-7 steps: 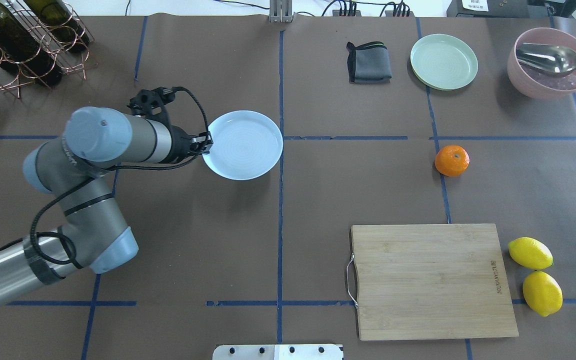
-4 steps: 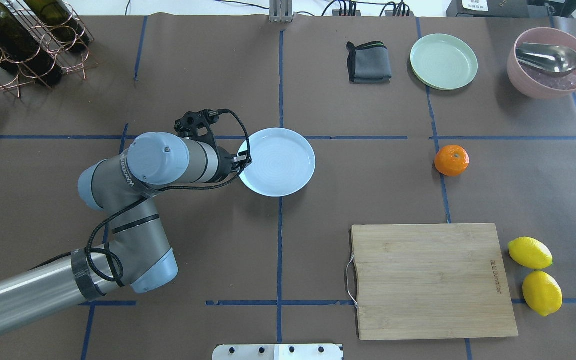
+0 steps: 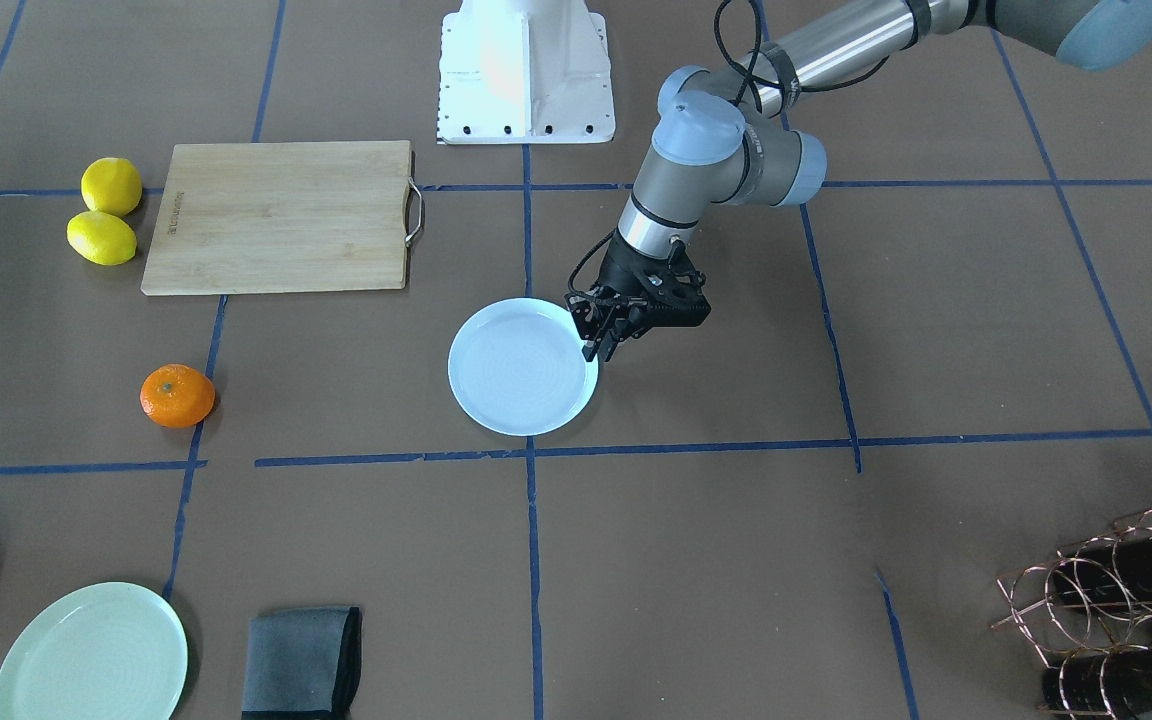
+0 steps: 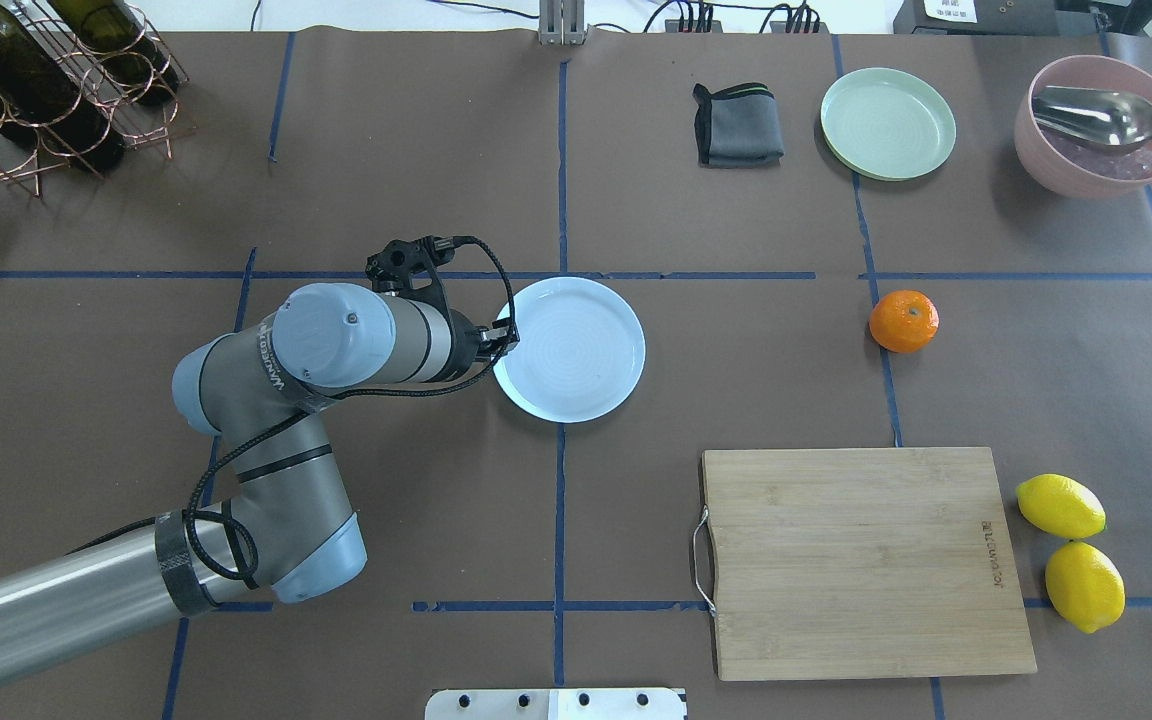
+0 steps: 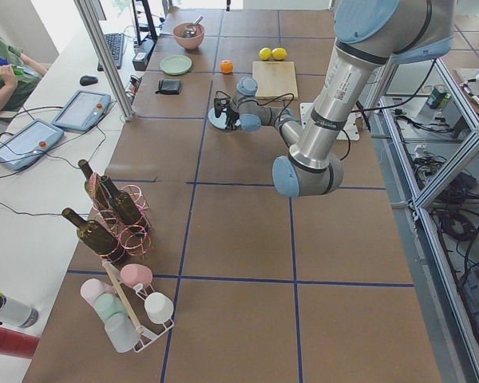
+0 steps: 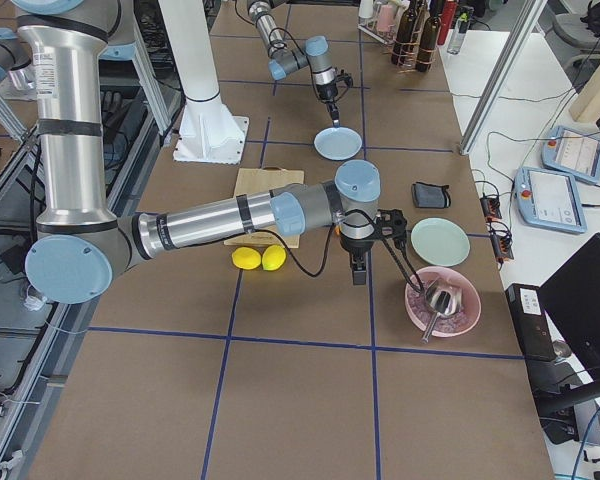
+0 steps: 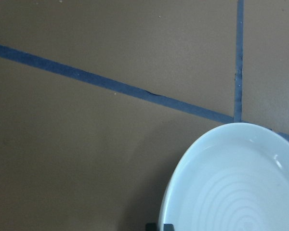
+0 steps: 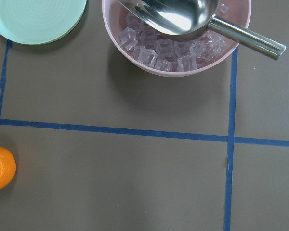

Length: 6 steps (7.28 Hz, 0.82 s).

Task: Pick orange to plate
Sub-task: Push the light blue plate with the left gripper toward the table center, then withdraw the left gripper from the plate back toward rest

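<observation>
The orange [image 4: 904, 321] lies on the brown table right of centre, apart from everything; it also shows in the front view as the orange [image 3: 177, 396] and at the right wrist view's left edge [image 8: 0, 168]. The white, faintly blue plate [image 4: 569, 349] sits near the table's middle. My left gripper [image 4: 504, 340] is starting to open at the plate's left rim, and in the front view that gripper [image 3: 598, 345] is letting go of the plate [image 3: 523, 367] at its edge. The right gripper [image 6: 358, 270] shows only in the exterior right view, high over the orange's area; it is empty, but I cannot tell whether it is open or shut.
A wooden cutting board [image 4: 866, 560] lies near the robot's right, with two lemons [image 4: 1061, 506] beside it. At the far right are a pale green plate [image 4: 888, 123], a folded grey cloth [image 4: 738, 125] and a pink bowl [image 4: 1041, 165] of ice with a scoop. A bottle rack [image 4: 36, 90] is far left.
My left gripper has moved rightward and a little toward the robot, taking the plate with it across the centre line. The orange has not moved.
</observation>
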{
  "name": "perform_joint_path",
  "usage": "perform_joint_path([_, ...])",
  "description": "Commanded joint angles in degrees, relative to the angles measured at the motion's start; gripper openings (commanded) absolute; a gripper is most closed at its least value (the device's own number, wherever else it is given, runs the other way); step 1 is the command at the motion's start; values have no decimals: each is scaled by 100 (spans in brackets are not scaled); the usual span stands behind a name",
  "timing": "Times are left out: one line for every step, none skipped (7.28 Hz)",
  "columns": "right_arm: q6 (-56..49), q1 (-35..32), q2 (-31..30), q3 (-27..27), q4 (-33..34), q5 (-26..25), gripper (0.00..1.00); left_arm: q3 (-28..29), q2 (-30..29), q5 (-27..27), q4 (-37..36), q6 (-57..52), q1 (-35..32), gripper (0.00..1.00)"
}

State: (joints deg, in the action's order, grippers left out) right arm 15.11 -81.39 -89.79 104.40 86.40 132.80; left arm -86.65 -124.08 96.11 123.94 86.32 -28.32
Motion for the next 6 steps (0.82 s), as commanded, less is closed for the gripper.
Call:
perform_joint_path([0, 0, -38, 10, 0, 0, 100, -88, 59, 57, -37, -333, -24, 100])
perform_joint_path([9, 0, -38, 36, 0, 0, 100, -437, 77, 161, -785, -1006, -216, 100])
perform_joint_path([9, 0, -29, 63, -17, 0, 100, -1102, 303, 537, -1602, -1848, -627, 100])
perform_joint_path([18, 9, -3, 63, -244, 0, 100, -1796, 766, 932, -2219, -2709, -1074, 100])
perform_joint_path([9, 9, -12, 63, -498, 43, 100, -2203, 1041, 1275, -2669, -3909, -1784, 100])
perform_joint_path([0, 26, -29, 54, -692, 227, 100, -2364, 1470, 1609, -2735, -4931, -2443, 100])
